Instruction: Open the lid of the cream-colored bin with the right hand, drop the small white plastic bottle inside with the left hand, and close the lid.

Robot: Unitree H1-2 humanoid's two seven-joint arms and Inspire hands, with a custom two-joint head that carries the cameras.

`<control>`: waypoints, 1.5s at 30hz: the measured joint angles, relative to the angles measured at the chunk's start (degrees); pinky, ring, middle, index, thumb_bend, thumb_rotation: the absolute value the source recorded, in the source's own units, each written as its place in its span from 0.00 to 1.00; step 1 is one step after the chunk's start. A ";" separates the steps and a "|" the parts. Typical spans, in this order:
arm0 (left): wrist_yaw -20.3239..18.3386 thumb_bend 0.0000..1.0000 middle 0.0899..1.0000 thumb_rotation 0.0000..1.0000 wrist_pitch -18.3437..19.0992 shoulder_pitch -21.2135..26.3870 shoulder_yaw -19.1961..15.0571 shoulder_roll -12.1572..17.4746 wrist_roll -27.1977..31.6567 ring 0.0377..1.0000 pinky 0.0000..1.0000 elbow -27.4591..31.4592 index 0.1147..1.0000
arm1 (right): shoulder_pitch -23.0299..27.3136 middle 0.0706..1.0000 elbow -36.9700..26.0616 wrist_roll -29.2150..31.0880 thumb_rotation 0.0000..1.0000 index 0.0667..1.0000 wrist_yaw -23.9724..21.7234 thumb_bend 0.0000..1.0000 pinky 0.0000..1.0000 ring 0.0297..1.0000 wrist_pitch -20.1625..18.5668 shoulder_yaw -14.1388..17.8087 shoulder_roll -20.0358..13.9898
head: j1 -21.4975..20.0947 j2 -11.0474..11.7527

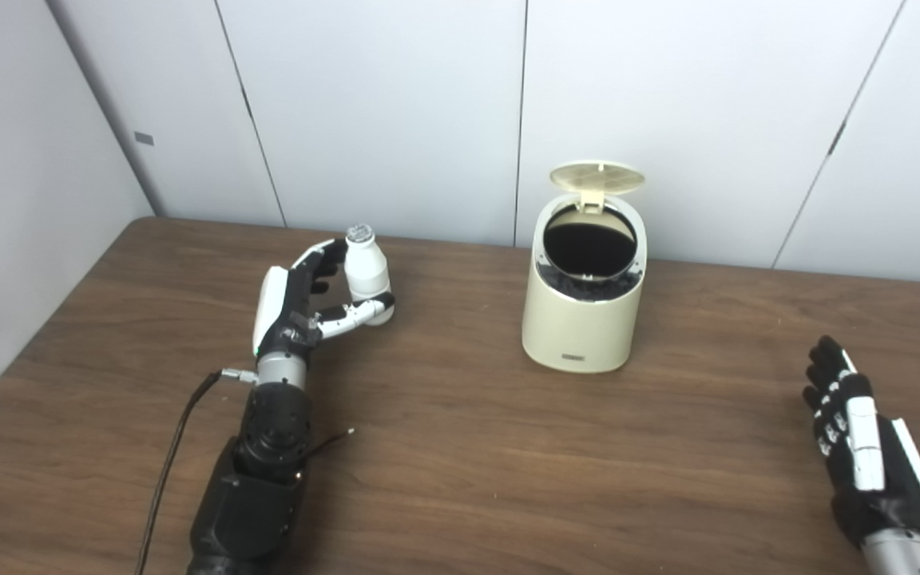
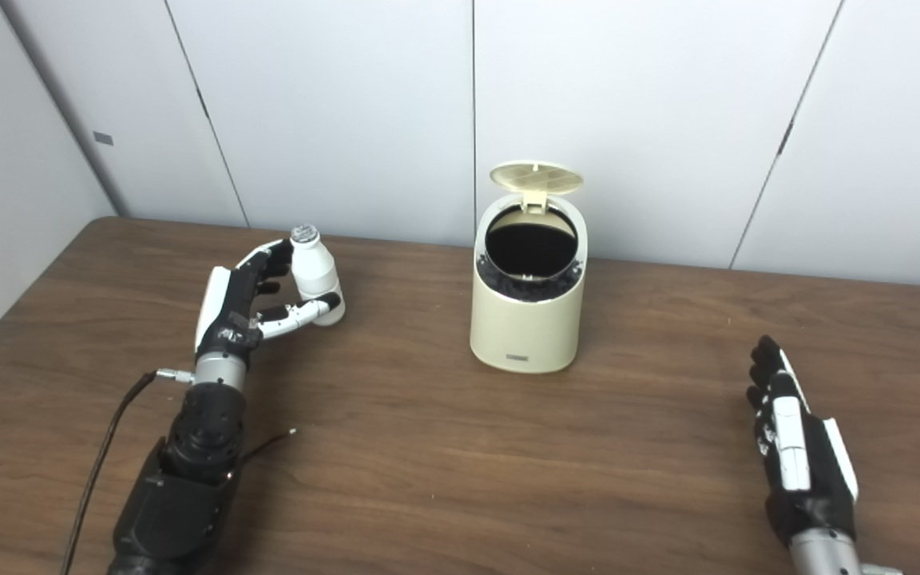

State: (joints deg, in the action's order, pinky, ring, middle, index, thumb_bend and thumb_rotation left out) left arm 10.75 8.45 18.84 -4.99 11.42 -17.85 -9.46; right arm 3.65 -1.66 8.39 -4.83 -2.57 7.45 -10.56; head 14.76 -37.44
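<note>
The cream-colored bin [image 1: 584, 319] stands at the table's middle back. Its round lid [image 1: 596, 178] is flipped up at the rear and the dark inside shows. The small white plastic bottle [image 1: 366, 271] is upright at the left, far from the bin. My left hand [image 1: 308, 299] is part open around it, fingers behind its neck and thumb across its lower front. I cannot tell if the bottle's base touches the table. My right hand [image 1: 859, 435] is open and empty, fingers stretched out, low at the right front, well apart from the bin.
The brown wooden table [image 1: 460, 479] fills the view, with grey wall panels behind it. A thin black cable [image 1: 168, 463] runs along the left arm over the table.
</note>
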 measured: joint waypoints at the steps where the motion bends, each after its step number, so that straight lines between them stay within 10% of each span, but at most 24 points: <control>1: 0.01 0.81 0.79 0.18 0.00 0.00 0.00 0.00 0.00 0.80 0.78 -0.09 0.78 | 0.00 0.97 0.00 0.02 0.95 0.96 0.00 0.62 1.00 0.99 0.00 0.01 0.00 | 0.00 0.00; 34: 0.01 0.76 0.74 0.09 -0.52 0.01 0.55 0.02 0.36 0.74 0.72 -0.47 0.71 | -0.01 0.96 -0.55 -2.08 0.97 0.96 0.25 0.58 1.00 0.99 -0.38 -0.09 -0.10 | -0.70 -0.62; 45: 0.47 0.76 0.63 0.01 -0.89 0.01 0.26 -0.01 0.71 0.56 0.49 -0.47 0.62 | -0.01 0.96 -0.63 -3.46 1.00 0.96 0.23 0.58 0.99 0.98 -0.34 -0.28 -0.24 | -1.05 -0.88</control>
State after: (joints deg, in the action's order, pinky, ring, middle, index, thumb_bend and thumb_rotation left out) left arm 11.21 7.55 18.85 -4.73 11.42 -17.15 -9.93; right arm 3.65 -2.29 4.93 -4.60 -2.91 7.17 -10.80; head 13.71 -38.32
